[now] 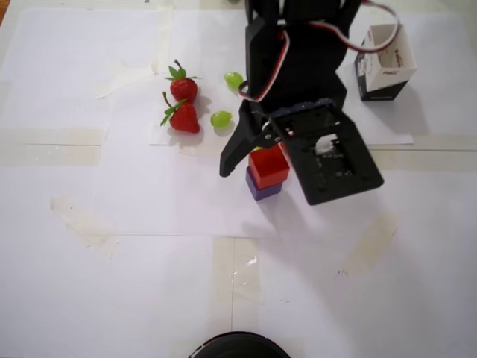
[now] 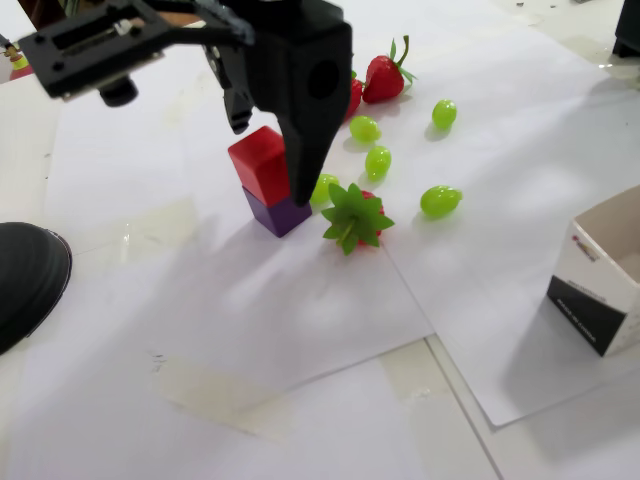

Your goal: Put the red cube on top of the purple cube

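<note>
Now, stack: the red cube is sitting on the purple cube, slightly skewed, so the placing looks done.
Gripper: the gripper is standing with its jaws apart, straddling the red cube; one finger seems to be brushing its side in the fixed view, though I cannot tell if it touches.
Why open: nothing is carrying the cube but the purple one beneath.
Surroundings: strawberries and green grapes are lying near the stack, one strawberry just beside it.
Risk: a sideways exit is likely toppling the stack; lifting straight up seems safer.
</note>
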`<move>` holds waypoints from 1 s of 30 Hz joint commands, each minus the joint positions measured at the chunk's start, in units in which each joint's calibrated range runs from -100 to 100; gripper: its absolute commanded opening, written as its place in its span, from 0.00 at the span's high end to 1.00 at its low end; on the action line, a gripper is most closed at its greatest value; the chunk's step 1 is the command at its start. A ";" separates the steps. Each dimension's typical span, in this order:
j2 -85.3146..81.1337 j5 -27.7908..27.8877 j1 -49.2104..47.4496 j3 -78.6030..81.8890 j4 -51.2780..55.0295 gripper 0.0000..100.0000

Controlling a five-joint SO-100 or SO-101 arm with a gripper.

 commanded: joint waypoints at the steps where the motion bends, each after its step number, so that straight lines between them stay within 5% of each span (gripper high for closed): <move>1: -8.97 0.15 0.76 -2.55 1.53 0.61; 17: -34.16 -1.47 0.69 16.91 5.53 0.66; 23: -60.38 -2.83 0.76 51.91 -0.11 0.71; 30: -90.99 -3.81 1.94 96.18 -12.36 0.95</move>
